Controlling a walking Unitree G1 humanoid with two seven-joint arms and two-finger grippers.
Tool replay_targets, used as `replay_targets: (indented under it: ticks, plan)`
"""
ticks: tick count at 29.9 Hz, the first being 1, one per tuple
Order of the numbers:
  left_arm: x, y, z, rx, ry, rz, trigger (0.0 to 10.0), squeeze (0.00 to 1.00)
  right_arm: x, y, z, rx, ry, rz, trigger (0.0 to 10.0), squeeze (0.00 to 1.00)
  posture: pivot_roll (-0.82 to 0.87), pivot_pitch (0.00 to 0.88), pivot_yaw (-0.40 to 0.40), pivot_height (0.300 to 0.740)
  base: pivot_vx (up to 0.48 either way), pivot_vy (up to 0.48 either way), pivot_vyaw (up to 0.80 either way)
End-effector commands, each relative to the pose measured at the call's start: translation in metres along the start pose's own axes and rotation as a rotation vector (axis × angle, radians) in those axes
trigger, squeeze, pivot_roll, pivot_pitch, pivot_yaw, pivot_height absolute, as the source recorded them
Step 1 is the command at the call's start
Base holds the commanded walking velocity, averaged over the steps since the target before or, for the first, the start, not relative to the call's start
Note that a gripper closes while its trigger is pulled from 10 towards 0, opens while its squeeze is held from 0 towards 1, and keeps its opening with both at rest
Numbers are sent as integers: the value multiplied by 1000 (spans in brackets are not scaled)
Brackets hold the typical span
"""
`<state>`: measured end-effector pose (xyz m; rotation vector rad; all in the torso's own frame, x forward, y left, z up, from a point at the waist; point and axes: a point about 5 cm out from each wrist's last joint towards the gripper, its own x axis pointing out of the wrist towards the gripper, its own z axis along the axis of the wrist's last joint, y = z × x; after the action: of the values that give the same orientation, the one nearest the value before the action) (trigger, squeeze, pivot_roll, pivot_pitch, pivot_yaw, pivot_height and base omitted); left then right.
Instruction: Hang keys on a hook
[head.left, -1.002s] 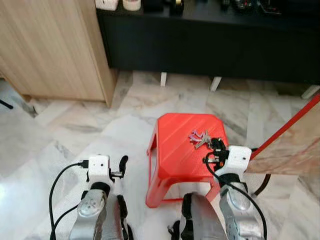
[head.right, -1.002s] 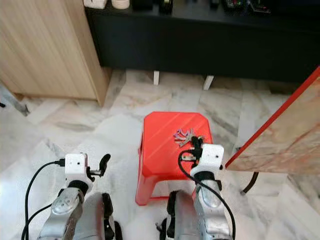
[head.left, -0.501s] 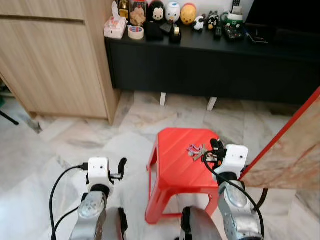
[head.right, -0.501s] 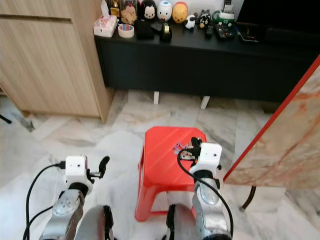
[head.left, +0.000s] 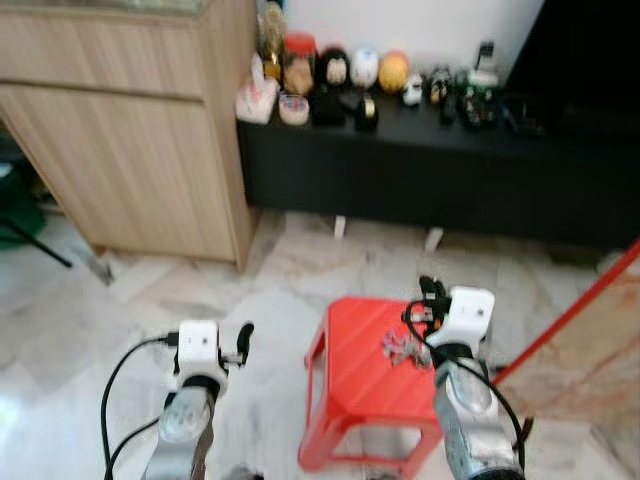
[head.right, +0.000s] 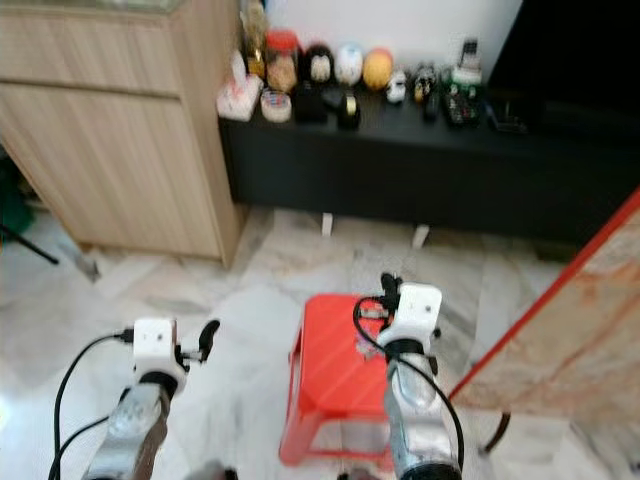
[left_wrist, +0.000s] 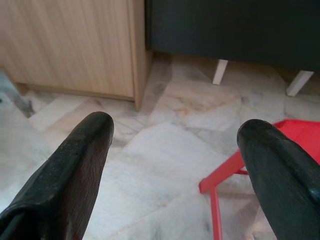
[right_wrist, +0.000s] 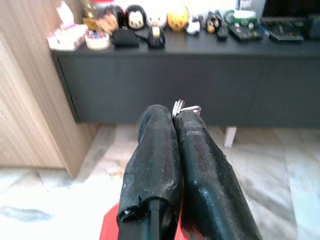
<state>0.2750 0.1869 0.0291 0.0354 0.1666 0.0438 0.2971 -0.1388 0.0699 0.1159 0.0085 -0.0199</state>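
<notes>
Right jaws: the right gripper (right_wrist: 175, 112) has its two black fingers pressed together, clamped on a small metal piece (head.left: 402, 346), of which a bit pokes out at the tips in the wrist view.
Keys: lower right of centre in the left eye view, seen against the seat of the red plastic stool (head.left: 350, 385), below the raised right gripper; whether they touch the seat I cannot tell.
Left jaws: the left gripper (left_wrist: 175, 145) holds its fingers wide apart, with nothing between them, over the pale marble floor (left_wrist: 165, 150) at lower left.
Change: half a second ago the keys lay on the stool top with the right gripper beside them; whether they still lie there now I cannot tell.
Camera: it has tilted up, so the stool sits lower in the frame.
Behind: a long black low desk (head.right: 420, 165) across the upper frame carries a row of small figurines (head.right: 350, 62).
Left of it: a light wooden cabinet (head.left: 130, 150).
</notes>
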Motion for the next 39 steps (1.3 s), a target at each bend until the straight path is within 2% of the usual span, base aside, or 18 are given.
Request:
replay_targets:
  ticks: [1, 6, 8, 9, 10, 11, 12, 17, 19, 23, 26, 28, 33, 39]
  plan:
    - [-4, 0, -9, 16, 32, -3, 10000, 0, -2, -7, -4, 4, 21, -28, 10000, 0, 71, 12, -107, 740, 0, 0, 0]
    - [-8, 5, -23, 31, 85, 6, 10000, 0, -3, -9, -6, 9, 18, -38, 10000, 0, 76, 1, -108, 740, 0, 0, 0]
    - [-10, 11, -28, -32, 114, 34, 10000, 0, -3, -9, -6, 11, 17, -38, 10000, 0, 76, 4, -107, 740, 0, 0, 0]
    - [-10, 11, -28, -32, 114, 34, 10000, 0, -3, -9, -6, 11, 17, -38, 10000, 0, 76, 4, -107, 740, 0, 0, 0]
    - [-9, 17, -28, 5, 123, 39, 10000, 0, -2, -8, -5, 10, 16, -37, 10000, 0, 74, 11, -107, 740, 0, 0, 0]
    - [-6, 29, -24, -53, 120, 92, 10000, 0, -1, -9, -4, 10, 11, -39, 10000, 0, 74, 21, -107, 740, 0, 0, 0]
    - [-5, 34, -23, -74, 125, 107, 10000, 0, -1, -9, -3, 11, 9, -42, 10000, 0, 83, 24, -106, 740, 0, 0, 0]
    - [-9, 49, -34, 2, 205, 109, 10000, 0, 0, -11, -5, 11, 14, -50, 10000, 0, 89, 26, -96, 740, 0, 0, 0]
    - [-23, 62, -51, 46, 288, 131, 10000, 0, 0, -9, -4, 11, 13, -50, 10000, 0, 84, 28, -90, 740, 0, 0, 0]
    - [-48, 75, -79, 63, 431, 163, 10000, 0, 1, -9, -4, 18, 11, -56, 10000, 0, 92, 30, -89, 740, 0, 0, 0]
    - [-64, 78, -94, 66, 514, 164, 10000, 0, 1, -8, -5, 17, 15, -54, 10000, 0, 92, 32, -87, 740, 0, 0, 0]
    - [-80, 80, -107, 70, 587, 175, 10000, 0, 1, -7, -5, 15, 15, -51, 10000, 0, 90, 35, -84, 740, 0, 0, 0]
    - [-100, 78, -125, 65, 696, 203, 10000, 0, 3, -7, -4, 15, 16, -54, 10000, 0, 87, 38, -84, 740, 0, 0, 0]
    - [-106, 70, -131, 54, 722, 179, 10000, 0, 3, -6, -3, 15, 16, -51, 10000, 0, 73, 57, -85, 740, 0, 0, 0]
